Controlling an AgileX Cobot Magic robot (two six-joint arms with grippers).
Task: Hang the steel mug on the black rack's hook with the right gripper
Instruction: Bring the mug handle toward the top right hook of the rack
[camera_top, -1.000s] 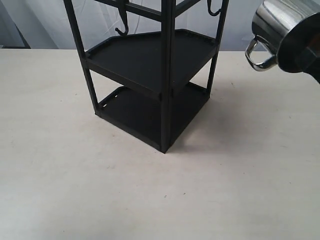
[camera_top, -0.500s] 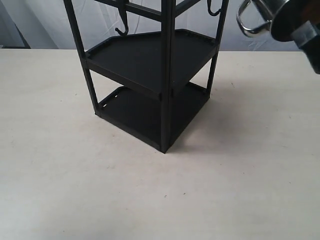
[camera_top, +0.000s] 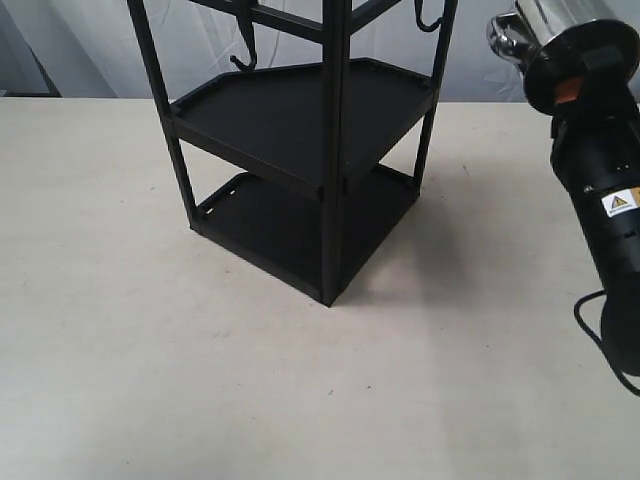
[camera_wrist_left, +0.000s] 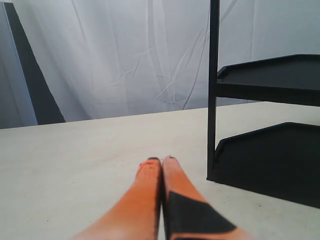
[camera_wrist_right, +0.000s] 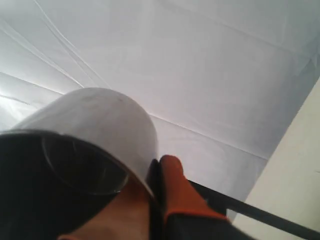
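The black rack (camera_top: 310, 130) stands mid-table, with one hook (camera_top: 243, 55) hanging over its upper shelf and another hook (camera_top: 428, 20) at its top right post. The steel mug (camera_top: 545, 18) is held high at the right, level with that right hook and a short way to its right, its handle (camera_top: 503, 40) facing the rack. My right gripper (camera_wrist_right: 157, 172) is shut on the mug's (camera_wrist_right: 100, 125) wall, one orange finger inside and one outside. My left gripper (camera_wrist_left: 161, 161) hovers well above the table, shut with nothing in it, beside the rack's post (camera_wrist_left: 212, 100).
The pale table (camera_top: 150, 350) spreads around the rack. A white curtain (camera_wrist_left: 125, 60) hangs behind. My right arm (camera_top: 600, 180) rises along the table's right side. A black rack bar (camera_wrist_right: 260, 212) shows in the right wrist view.
My right arm has brought the mug slightly down and toward the rack, and swung upright beneath it. The mug's handle now sits higher in the exterior view. The rack has not moved.
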